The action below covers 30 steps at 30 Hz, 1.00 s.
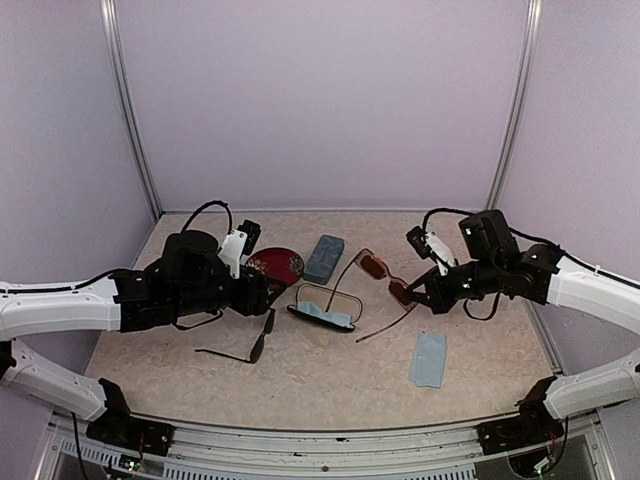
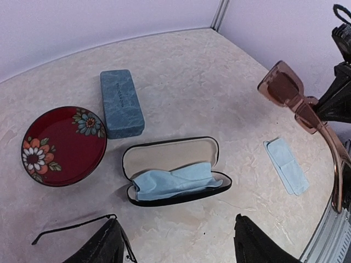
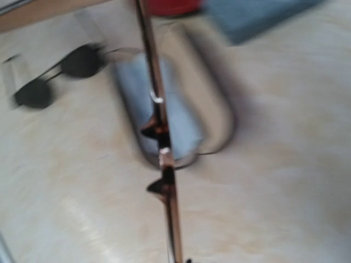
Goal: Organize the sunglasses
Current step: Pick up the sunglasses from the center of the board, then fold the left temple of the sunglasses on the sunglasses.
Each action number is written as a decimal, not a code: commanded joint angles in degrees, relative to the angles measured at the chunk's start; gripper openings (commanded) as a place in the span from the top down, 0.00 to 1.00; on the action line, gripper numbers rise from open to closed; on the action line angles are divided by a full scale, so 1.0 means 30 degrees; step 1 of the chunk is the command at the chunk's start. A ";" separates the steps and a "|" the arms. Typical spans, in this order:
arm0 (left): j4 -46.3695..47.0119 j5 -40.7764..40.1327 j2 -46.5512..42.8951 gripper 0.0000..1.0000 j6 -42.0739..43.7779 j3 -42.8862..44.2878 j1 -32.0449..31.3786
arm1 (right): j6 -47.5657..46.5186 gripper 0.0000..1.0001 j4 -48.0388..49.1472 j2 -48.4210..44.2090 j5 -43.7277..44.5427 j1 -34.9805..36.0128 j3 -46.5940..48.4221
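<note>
Right pincer (image 1: 412,292) grips thick reddish-brown dark-lensed sunglasses (image 1: 378,268) above tabletop (image 1: 330,375). Left pincer (image 2: 175,230) gapes empty beside thin black-framed sunglasses (image 1: 245,345), near left.

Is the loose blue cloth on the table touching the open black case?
Apart. The left wrist view shows bare table between the loose blue cloth and the open black case.

- I am holding my left arm stretched inward, with the left gripper (image 1: 268,297) spread wide, well above the table.
- I am clamping the reddish-brown sunglasses (image 1: 375,266) in my right gripper (image 1: 412,293).
</note>
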 commanded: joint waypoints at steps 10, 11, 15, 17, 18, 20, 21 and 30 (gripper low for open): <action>0.0764 0.4347 0.1527 0.26 0.2667 0.0671 -0.0713 | -0.1717 1.00 0.0773 0.3252 -0.0858 0.4085 0.1146; 0.0801 0.4284 0.1812 0.25 0.2683 0.0781 -0.0920 | -0.1711 1.00 0.0842 0.3423 -0.0834 0.4193 0.1240; 0.0821 0.3714 0.2776 0.25 0.2599 0.1079 -0.1526 | -0.1683 1.00 0.1106 0.3755 -0.0854 0.4542 0.1453; 0.0978 0.3422 0.3017 0.24 0.2431 0.1063 -0.1694 | -0.1602 1.00 0.1254 0.3774 -0.0911 0.4560 0.1428; 0.1172 0.3417 0.3086 0.24 0.2338 0.1017 -0.1721 | -0.1572 1.00 0.1338 0.3749 -0.0957 0.4593 0.1418; 0.1548 0.3545 0.3180 0.24 0.2103 0.0943 -0.1787 | -0.1478 1.00 0.1469 0.3772 -0.1074 0.4651 0.1410; 0.1690 0.3562 0.3278 0.24 0.1987 0.0962 -0.1835 | -0.1476 1.00 0.1529 0.3824 -0.1069 0.4689 0.1390; 0.2528 0.3424 0.4349 0.24 0.1819 0.1540 -0.2030 | -0.1359 1.00 0.2082 0.4151 -0.1465 0.5120 0.1088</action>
